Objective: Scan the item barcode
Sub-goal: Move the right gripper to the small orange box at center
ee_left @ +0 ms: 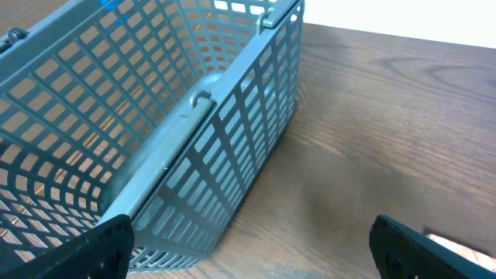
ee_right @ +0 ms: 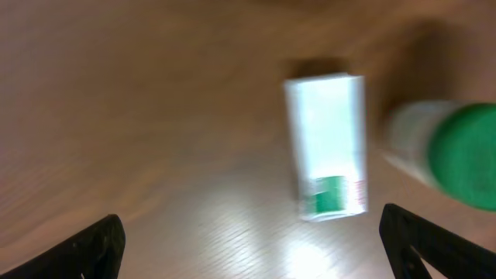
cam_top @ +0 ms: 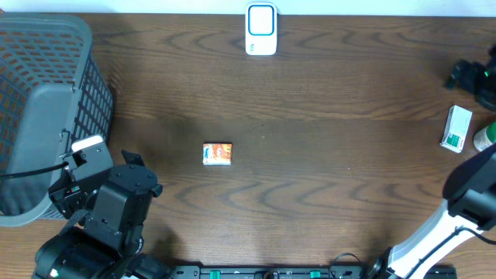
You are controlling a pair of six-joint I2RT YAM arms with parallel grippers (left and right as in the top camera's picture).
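Dark brown wood grain covers the desk (cam_top: 333, 101). 1 small orange box (cam_top: 218, 153) lies flat near its middle, apart from everything else and touched by neither arm. At the far edge, a little to the right of that box, stands a white scanner (cam_top: 261, 29) with a blue-ringed face. A grey plastic basket (cam_top: 97, 85) fills the left end of the desk. The left wrist camera shows its mesh wall close up, with a handle lying along the rim.

The left claw (ee_left: 252, 252) stands wide and holds nothing. Its 2 black fingertips sit at the bottom corners of its own view, with only bare wood and the foot of the basket between them. From overhead, the left arm sits at the near-left corner, just beside the basket.

Near the right edge lies a white box with a green end (cam_top: 456, 128). Just beside it is a bottle with a green cap (cam_top: 485, 137), partly cut off by the frame. The right claw (ee_right: 256, 248) hangs above these 2, fingers spread wide at the lower corners of its blurred view, gripping nothing. The white box lies on the wood ahead of the fingertips, clear of both, with the bottle to its right. Whether a barcode faces up on either box cannot be told.
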